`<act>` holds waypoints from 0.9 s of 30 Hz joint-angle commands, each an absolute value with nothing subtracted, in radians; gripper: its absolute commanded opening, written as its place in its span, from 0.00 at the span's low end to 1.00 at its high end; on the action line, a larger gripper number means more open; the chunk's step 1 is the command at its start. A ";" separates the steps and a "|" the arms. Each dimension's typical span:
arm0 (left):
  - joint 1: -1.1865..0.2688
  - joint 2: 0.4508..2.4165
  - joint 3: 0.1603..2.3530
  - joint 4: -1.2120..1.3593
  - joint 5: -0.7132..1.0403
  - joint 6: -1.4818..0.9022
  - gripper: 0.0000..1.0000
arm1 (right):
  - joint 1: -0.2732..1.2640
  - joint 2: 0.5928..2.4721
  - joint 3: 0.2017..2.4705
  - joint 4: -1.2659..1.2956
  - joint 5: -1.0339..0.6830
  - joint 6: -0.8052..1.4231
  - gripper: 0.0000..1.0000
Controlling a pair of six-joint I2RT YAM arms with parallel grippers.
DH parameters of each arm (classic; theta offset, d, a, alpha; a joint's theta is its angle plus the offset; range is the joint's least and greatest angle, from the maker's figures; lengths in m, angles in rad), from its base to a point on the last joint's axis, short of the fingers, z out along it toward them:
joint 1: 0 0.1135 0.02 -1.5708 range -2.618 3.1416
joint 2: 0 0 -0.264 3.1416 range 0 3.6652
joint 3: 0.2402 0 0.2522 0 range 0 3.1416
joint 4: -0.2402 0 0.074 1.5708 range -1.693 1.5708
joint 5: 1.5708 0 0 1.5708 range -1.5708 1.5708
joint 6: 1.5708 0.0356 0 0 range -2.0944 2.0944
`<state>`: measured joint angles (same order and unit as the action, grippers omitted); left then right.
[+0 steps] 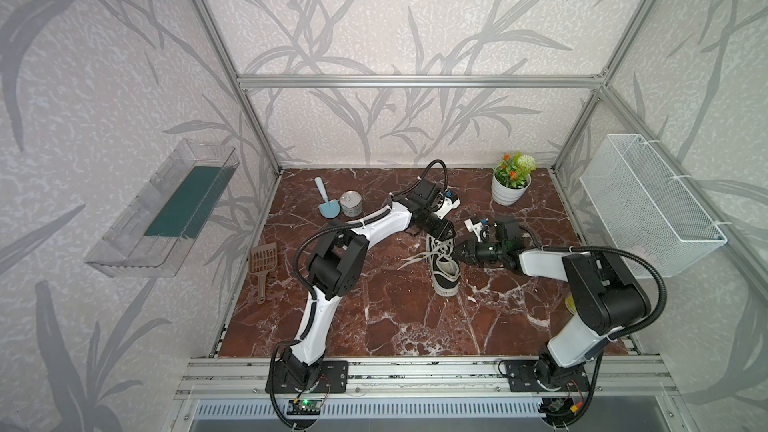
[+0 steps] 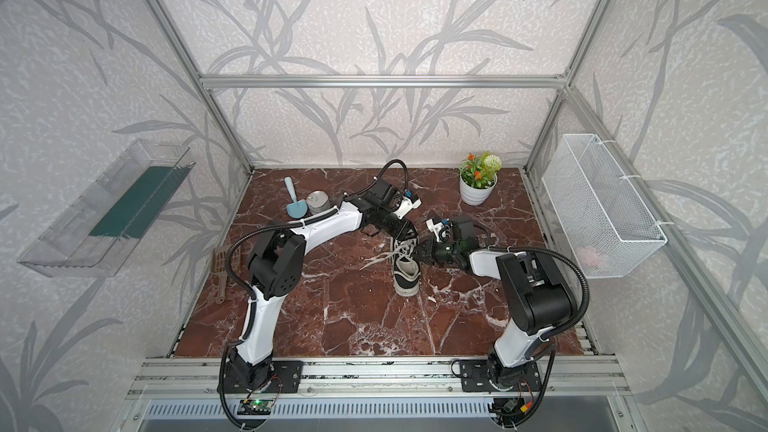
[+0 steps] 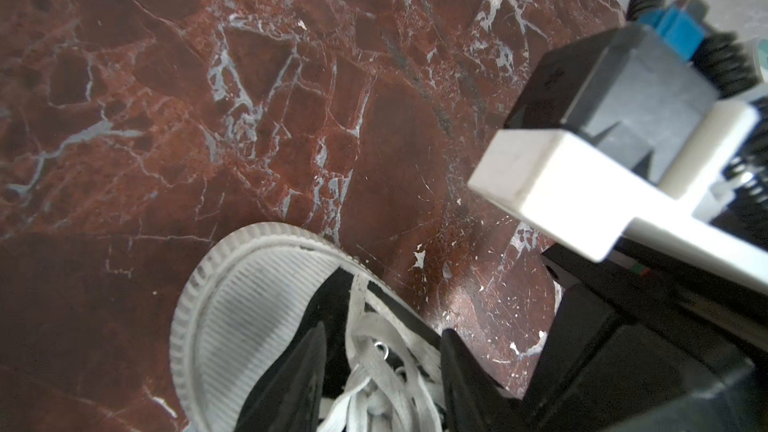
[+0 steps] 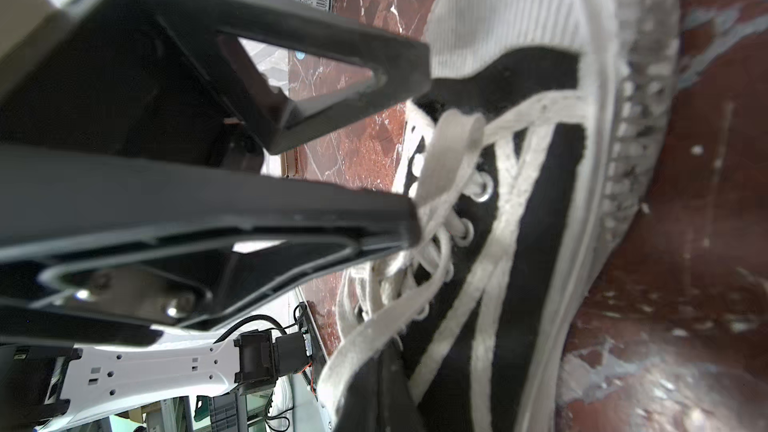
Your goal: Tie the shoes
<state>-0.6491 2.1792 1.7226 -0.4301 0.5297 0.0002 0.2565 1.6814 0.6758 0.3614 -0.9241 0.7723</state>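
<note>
You were early in the knot: the laces (image 1: 415, 260) ran through the eyelets but hung loose, with no bow made. Your right gripper (image 4: 412, 221), reaching in from 3 o'clock in both top views, was open beside the laces by the upper eyelets. Your left gripper (image 3: 382, 351) sat over the sneaker's 12 o'clock end, jaws partway apart, straddling the lacing and gripping nothing I could see. Next, I judge, the left needed to close on a free strand and draw it across the other one under tension. The sneaker (image 1: 445, 274) stood upright near the middle of the table (image 1: 374, 326), toe at 12 o'clock. It had black canvas, a ribbed white toe cap and sole, and flat white lace ends trailing toward 9 o'clock.
</note>
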 commanded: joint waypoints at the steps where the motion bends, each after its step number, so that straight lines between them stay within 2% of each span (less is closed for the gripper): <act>1: -0.656 2.198 1.761 -0.471 0.548 0.000 0.48 | 0.261 1.683 0.667 0.365 -0.927 0.754 0.00; 6: -0.657 2.212 1.763 -0.470 0.562 -0.004 0.45 | 0.260 1.686 0.668 0.366 -0.927 0.758 0.00; 12: -0.661 2.217 1.770 -0.474 0.583 0.007 0.36 | 0.261 1.685 0.667 0.365 -0.924 0.753 0.00; 15: -0.661 2.221 1.776 -0.473 0.598 0.001 0.28 | 0.261 1.689 0.668 0.373 -0.923 0.762 0.00; 22: -0.661 2.202 1.766 -0.439 0.601 -0.001 0.04 | 0.261 1.671 0.664 0.365 -0.925 0.760 0.00; 27: -0.658 2.165 1.759 -0.423 0.600 0.012 0.00 | 0.259 1.642 0.656 0.359 -0.916 0.765 0.00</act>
<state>-0.6582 2.2093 1.7477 -0.4347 0.5835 0.0002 0.2562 1.6779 0.6689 0.3626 -0.9203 0.7700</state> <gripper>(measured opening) 0.048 0.050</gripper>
